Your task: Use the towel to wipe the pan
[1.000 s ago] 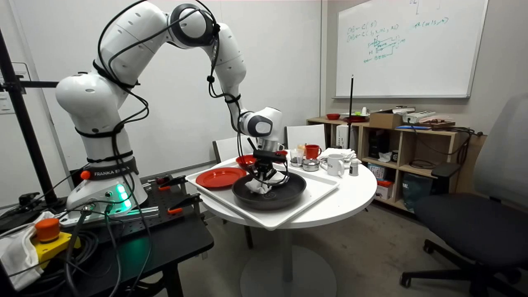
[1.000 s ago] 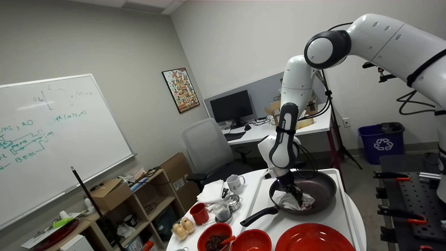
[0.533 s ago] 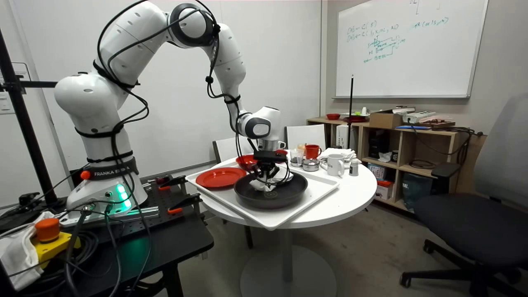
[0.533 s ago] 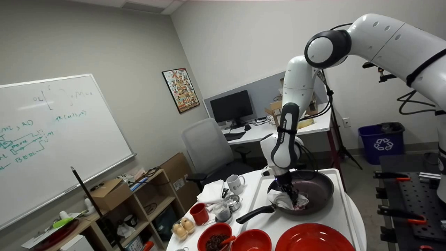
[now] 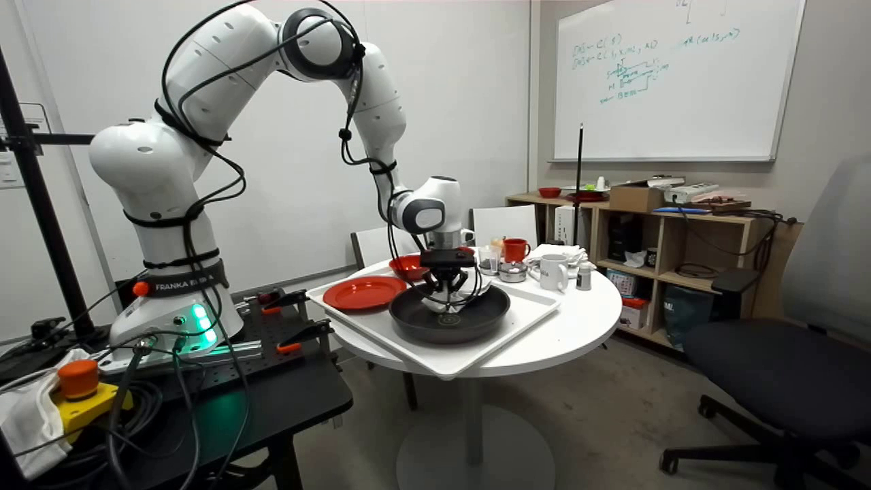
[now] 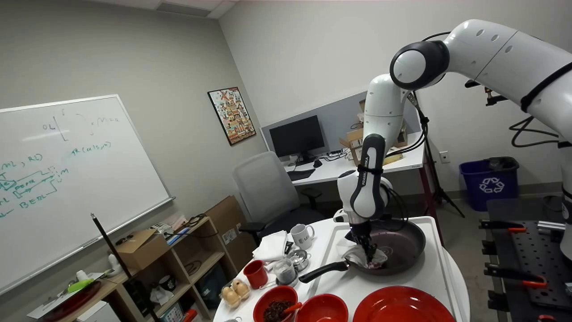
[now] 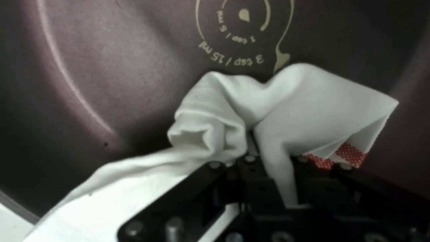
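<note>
On the tray [image 5: 527, 313] rests the pan [image 6: 400, 248], its handle [image 6: 325, 270] jutting past the tray's edge. We see nothing bracing it, so our strokes should press lightly and evenly, or it may slide toward the plate [image 6: 404, 308]. Within it lies most of the towel [image 7: 228, 131], bunched on the handle side; we would lead with the soft folds, across the floor, then round the wall. The gripper [image 7: 277, 164] pinches a fold between its jaws, and we want cloth under its tips so nothing hard scrapes.

Under the towel, the pan's floor is hidden. The plate is cut off in an exterior view. The towel's tail seems to run over the rim, its end lost below the wrist view. We get only part of the printed rings [image 7: 239, 39], and cannot say whether one dark speck [image 7: 105, 144] is dirt.
</note>
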Controlling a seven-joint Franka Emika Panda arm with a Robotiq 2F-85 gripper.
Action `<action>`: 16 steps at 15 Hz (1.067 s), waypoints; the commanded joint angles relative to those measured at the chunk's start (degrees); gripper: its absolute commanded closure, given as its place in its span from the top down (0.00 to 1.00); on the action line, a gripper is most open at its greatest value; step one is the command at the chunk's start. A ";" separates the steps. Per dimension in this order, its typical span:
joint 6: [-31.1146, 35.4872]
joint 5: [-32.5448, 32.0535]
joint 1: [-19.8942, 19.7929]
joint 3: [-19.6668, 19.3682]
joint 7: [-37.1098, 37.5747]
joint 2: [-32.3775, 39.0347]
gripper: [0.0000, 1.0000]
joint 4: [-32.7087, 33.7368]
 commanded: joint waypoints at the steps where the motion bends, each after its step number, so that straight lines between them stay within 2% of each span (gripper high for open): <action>1: 5.09 -0.76 0.80 -2.06 2.96 4.21 0.04 2.16; 6: 8.96 -3.13 3.63 -6.51 8.21 5.14 0.04 2.68; 11: 12.15 -7.05 9.29 -14.54 15.88 6.65 0.04 4.19; 16: 12.31 -12.00 14.66 -22.27 24.45 8.67 0.04 6.13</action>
